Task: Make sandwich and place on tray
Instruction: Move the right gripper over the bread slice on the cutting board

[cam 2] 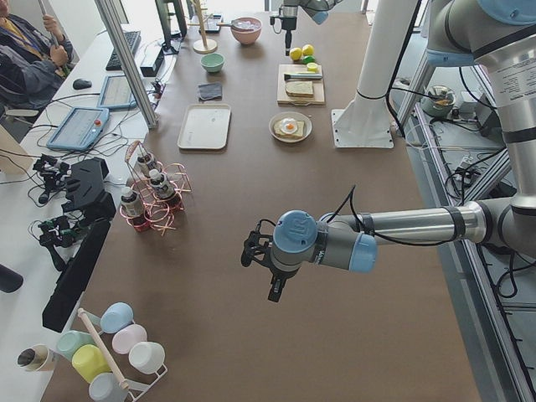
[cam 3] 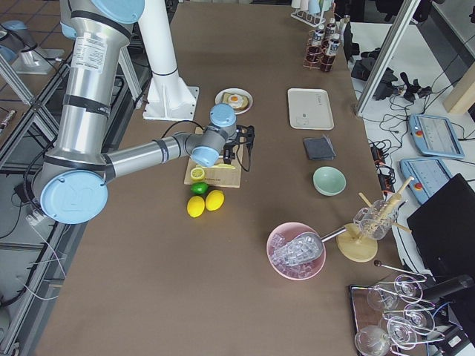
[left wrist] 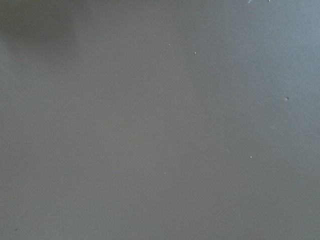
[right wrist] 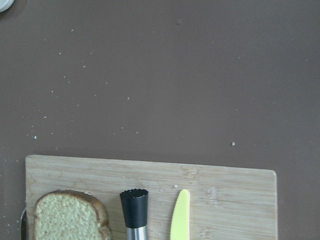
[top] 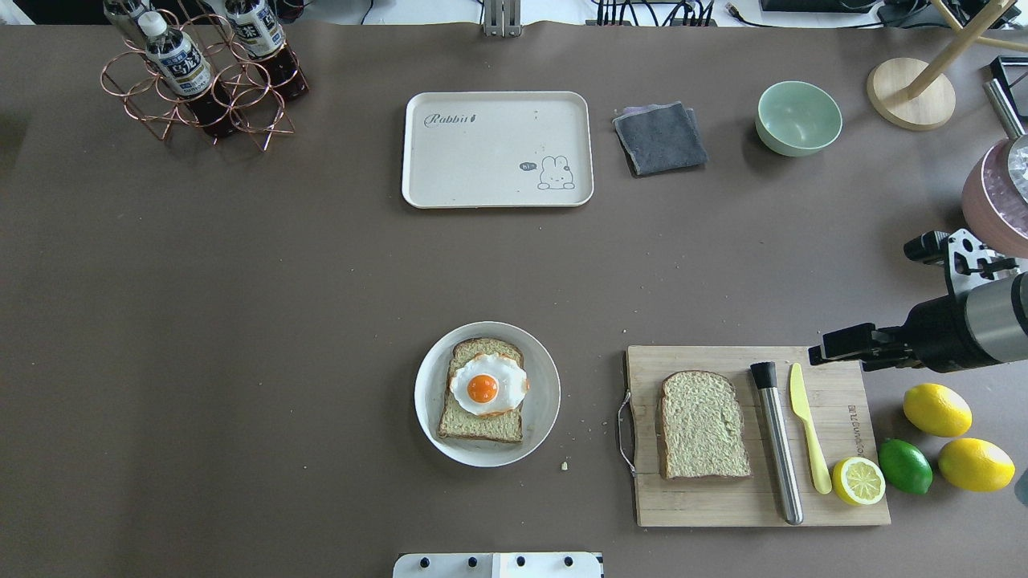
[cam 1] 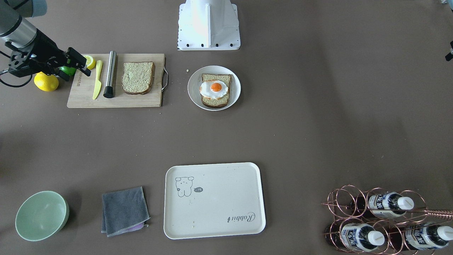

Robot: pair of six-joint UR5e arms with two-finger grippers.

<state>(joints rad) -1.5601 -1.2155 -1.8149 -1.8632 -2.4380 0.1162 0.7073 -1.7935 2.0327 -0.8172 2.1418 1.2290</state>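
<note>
**Sandwich not yet assembled, tray stands bare**

The brown table [top: 241, 321] carries everything. The right gripper [top: 821, 352] hangs over the far right corner of the cutting board [top: 699, 506], and its fingers point toward the middle of the table. Its jaws are apart. The left gripper [cam 2: 275, 289] hovers above bare table, well apart from the food. It shows only in the side view, and its jaws are open.

The tray [top: 498, 148] lies at the far side of the table, well apart from the bread. The top slice [top: 704, 425] lies flat on the cutting board, beside a metal rod [top: 779, 457] and a yellow knife [top: 807, 437]. To the left of the board, the round plate [top: 542, 401] holds the bottom slice [top: 474, 424], with the fried egg [top: 487, 385] on top of it. A half lemon [top: 858, 480] sits on the near right corner of the board.
</note>
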